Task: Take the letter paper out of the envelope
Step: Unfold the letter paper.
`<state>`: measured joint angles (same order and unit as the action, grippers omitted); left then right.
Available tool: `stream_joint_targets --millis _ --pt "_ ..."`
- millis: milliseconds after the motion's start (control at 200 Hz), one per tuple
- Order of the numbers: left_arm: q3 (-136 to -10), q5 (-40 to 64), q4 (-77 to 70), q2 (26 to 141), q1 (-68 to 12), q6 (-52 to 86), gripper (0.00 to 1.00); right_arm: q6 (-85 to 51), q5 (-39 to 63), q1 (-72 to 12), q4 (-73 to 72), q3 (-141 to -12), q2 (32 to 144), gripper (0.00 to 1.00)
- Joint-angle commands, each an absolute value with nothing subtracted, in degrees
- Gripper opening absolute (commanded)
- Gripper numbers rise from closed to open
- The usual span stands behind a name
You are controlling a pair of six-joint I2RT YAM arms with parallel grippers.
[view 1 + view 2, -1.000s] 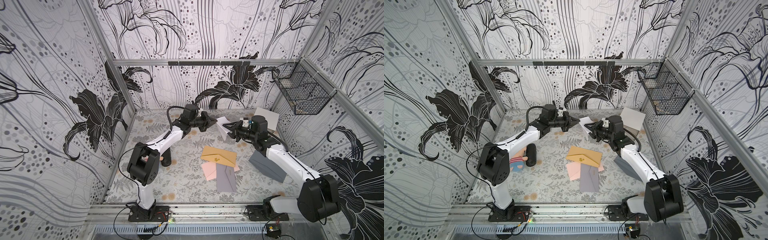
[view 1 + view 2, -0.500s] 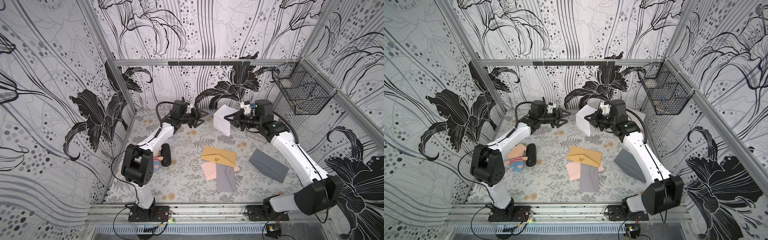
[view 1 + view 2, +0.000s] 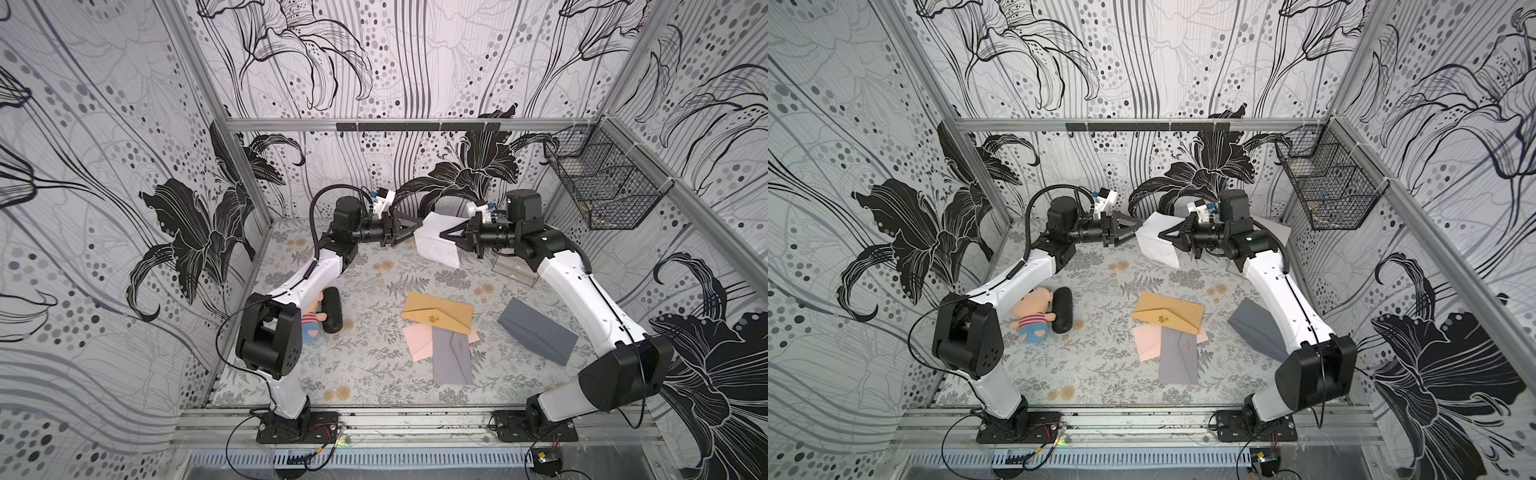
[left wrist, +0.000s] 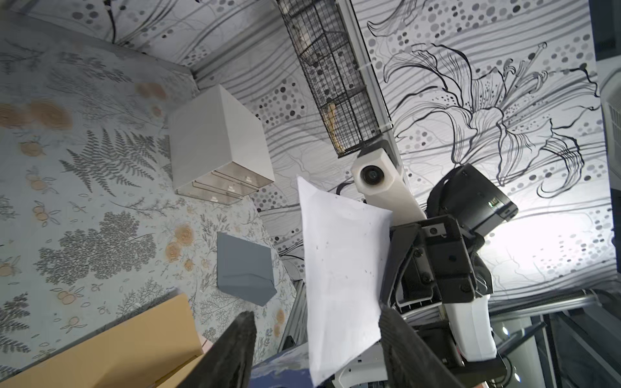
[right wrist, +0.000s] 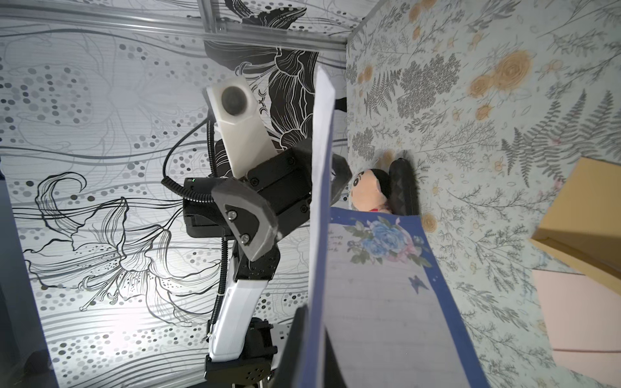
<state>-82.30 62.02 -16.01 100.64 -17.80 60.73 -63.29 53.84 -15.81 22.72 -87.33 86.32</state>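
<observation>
Letter paper (image 3: 436, 243) hung in the air over the back of the tabletop (image 3: 374, 374), folded, with a plain white outer face and a blue-bordered, flower-printed inner face that I could see from the right wrist camera. My right end effector (image 3: 444, 235) was clamped flat on it, one finger on each side of the sheet. My left end effector (image 3: 417, 224) faced it from the other side with its jaws parted. In the left wrist view the free edge of the paper sat between the two fingers (image 4: 242, 336), but I could not tell whether either one touched it.

The paper was clear of every envelope. A yellow envelope (image 3: 438, 318) lay mid-tabletop, overlapping a pink envelope (image 3: 417, 343) and a grey envelope (image 3: 453, 357). A dark grey envelope (image 3: 538, 332) lay apart beside the right arm. A plush doll (image 3: 1034, 318) rested against a black object (image 3: 1062, 309) near the left arm, and a white drawer box (image 4: 215, 141) stood in the far right corner under the wire basket (image 3: 602, 187).
</observation>
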Motion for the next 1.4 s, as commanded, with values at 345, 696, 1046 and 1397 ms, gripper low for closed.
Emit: stream_joint_targets --millis 345,696,1046,1397 --pt "-78.4 68.2 -34.7 101.3 -19.7 69.4 0.50 -62.7 57.2 -15.2 22.0 -89.4 87.7 0.00" --pt "-78.7 65.1 -22.5 98.4 -19.2 61.0 0.30 -56.3 56.6 -14.4 28.4 -91.0 88.7 0.00" --pt "-82.2 63.0 -8.7 98.7 -20.8 53.1 0.12 -55.1 56.5 -14.4 29.0 -90.0 89.0 0.00" --pt "-91.9 50.6 19.2 99.9 -23.9 37.2 0.00 -46.4 48.4 -14.9 41.0 -91.5 88.2 0.00"
